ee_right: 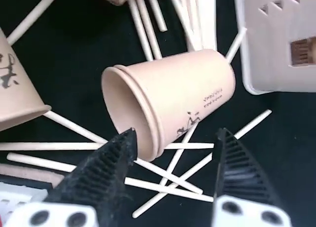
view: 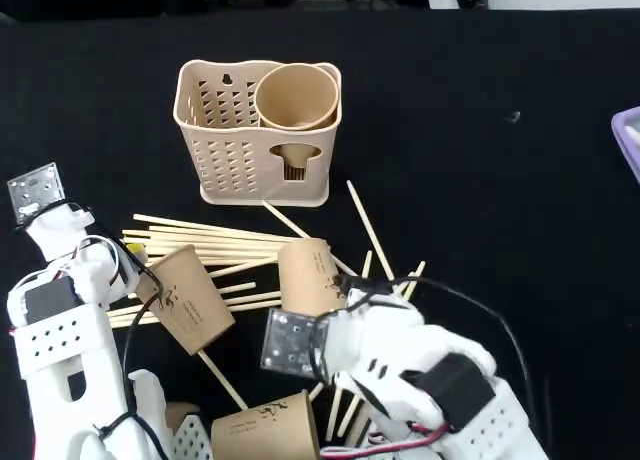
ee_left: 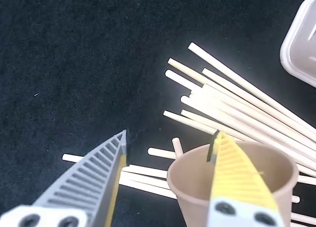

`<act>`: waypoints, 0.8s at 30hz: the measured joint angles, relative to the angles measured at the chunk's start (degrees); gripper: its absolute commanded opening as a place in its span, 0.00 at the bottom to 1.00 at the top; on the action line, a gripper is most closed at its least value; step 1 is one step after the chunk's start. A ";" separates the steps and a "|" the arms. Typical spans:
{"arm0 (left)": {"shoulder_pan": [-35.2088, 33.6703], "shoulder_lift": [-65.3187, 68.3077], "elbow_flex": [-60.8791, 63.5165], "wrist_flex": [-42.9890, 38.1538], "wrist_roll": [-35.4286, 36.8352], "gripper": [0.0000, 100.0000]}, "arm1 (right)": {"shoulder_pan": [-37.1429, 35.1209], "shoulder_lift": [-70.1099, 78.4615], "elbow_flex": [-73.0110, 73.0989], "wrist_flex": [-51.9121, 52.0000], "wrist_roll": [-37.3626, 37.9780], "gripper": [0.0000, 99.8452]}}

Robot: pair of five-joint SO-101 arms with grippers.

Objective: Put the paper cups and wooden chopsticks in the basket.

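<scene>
Right gripper point(ee_right: 176, 138) hangs open, jaws straddling the mouth end of a lying cup point(ee_right: 168, 101), at 5 o'clock from the basket point(view: 250, 170) atop scattered chopsticks point(view: 200, 235). Left gripper point(ee_left: 170, 138) is open too, yellow finger over a second cup's mouth at 7 o'clock, grey finger outside. Judgement: right should close lightly near the rim, where paper is stiffest, lift clear of the sticks, then nest it into the third cup point(view: 297, 95) standing in the basket.

Bright, even light, perhaps overhead.
</scene>
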 measured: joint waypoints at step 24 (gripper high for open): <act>0.00 0.00 0.00 0.00 0.00 0.28 | 6.24 8.35 9.41 -18.37 -1.67 0.01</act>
